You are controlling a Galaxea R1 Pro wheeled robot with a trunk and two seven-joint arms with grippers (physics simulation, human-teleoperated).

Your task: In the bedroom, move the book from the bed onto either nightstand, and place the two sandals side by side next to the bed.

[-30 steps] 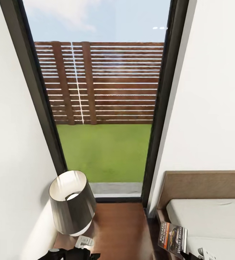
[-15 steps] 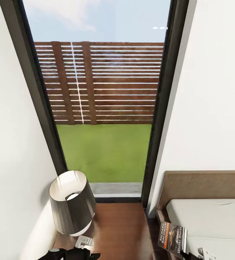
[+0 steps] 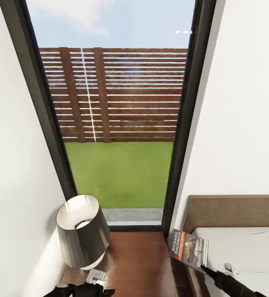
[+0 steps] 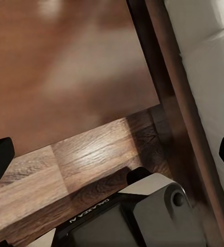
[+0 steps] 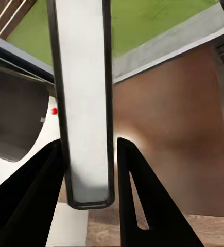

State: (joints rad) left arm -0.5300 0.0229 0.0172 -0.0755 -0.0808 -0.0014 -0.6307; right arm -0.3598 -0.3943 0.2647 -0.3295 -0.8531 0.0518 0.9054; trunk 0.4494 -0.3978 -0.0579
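White walls and a tall dark-framed window (image 3: 118,123), with grass and a slatted wooden fence seen through it, make up the background of the head view. Below the window, the glossy dark brown top of the nightstand (image 3: 138,264) is seen, with a grey drum-shaded lamp (image 3: 83,237) standing at its left side. The book (image 3: 189,248), a thin paperback with an orange band and white lettering, is held tilted in the air between the nightstand and the pale grey mattress of the bed (image 3: 241,247), just in front of the flat wooden headboard; it is gripped at its lower edge by the right claw (image 3: 206,270), presumably so that it can be carried across to the nightstand. From the left wrist view, the smooth reflective nightstand top, the plank floor (image 4: 75,170) and the bed's dark frame beside the mattress are shown; the dark tips of the left claw (image 4: 114,154) are seen far apart at opposite edges, so it is judged spread and empty. In the right wrist view, the book is seen edge-on as a pale slab pinched between the two black fingers (image 5: 137,195), above the nightstand.
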